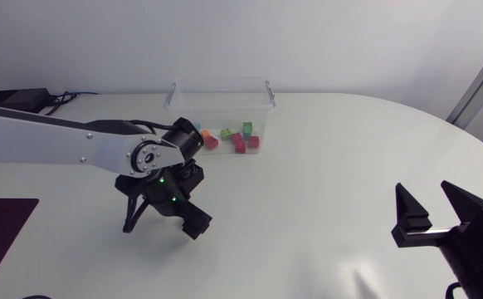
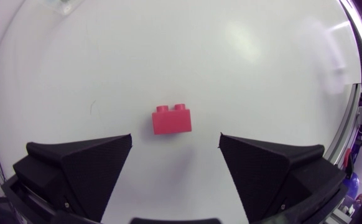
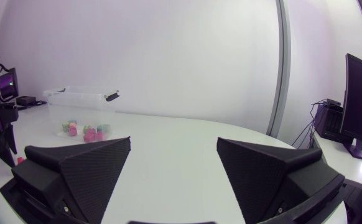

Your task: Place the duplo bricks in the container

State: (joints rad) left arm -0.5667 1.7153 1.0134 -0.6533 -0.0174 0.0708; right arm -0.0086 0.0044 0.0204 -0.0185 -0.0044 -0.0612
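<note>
**Left pincer spread over a red brick, right pincer wide by the table edge**

Your left gripper [image 2: 175, 139] hangs above the table [image 1: 324, 166] with its fingers spread wide. A single red brick [image 2: 171, 121] lies on the white surface, in line with the gap and just ahead of the fingertips, and neither finger touches it. In the head view this gripper [image 1: 163, 221] points down, near the clear container [image 1: 221, 82] and on its near side.

The container holds a cluster of loose bricks [image 1: 240, 143] in red, green and orange.

Your right gripper [image 1: 428, 198] sits well apart, near the table's right edge. Its fingers are also spread and nothing is between them.
</note>
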